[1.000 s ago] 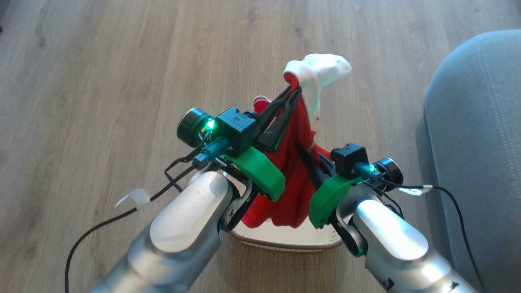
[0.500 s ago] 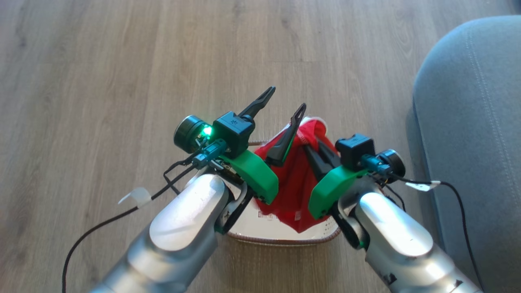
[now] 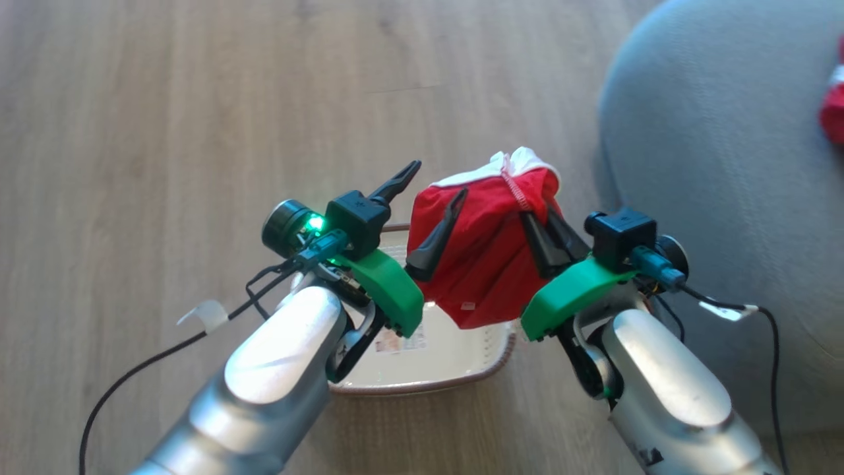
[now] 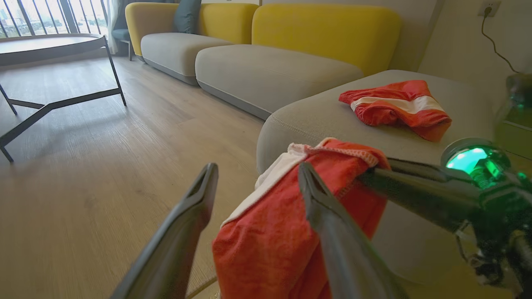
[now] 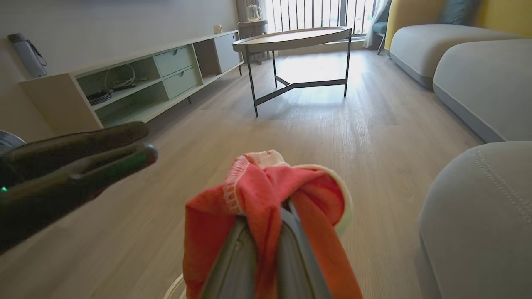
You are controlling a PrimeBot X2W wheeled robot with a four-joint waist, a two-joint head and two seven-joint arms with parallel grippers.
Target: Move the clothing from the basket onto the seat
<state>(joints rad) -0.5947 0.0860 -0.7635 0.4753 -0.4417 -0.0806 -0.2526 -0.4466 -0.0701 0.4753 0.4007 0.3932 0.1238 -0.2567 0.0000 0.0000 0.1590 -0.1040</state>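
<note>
We are pinching the clothing (image 3: 484, 264) in our right claw (image 3: 539, 221) above the basket (image 3: 428, 388), our left claw (image 3: 438, 179) gaping wide.

"Where are the two arms?"

"Both silver arms reach forward. The left arm (image 3: 277, 356) is on the left side of the clothing (image 3: 488, 264), and the right arm (image 3: 666, 389) is on its right side."

"What is the left gripper (image 3: 438, 179) doing?"

"Its two dark fingers are spread wide apart. One finger crosses in front of the clothing, and the other points up, off to its left."

"And the right gripper (image 3: 537, 214)?"

"Its fingers are squeezed together on the clothing near the top, holding it up."
</note>
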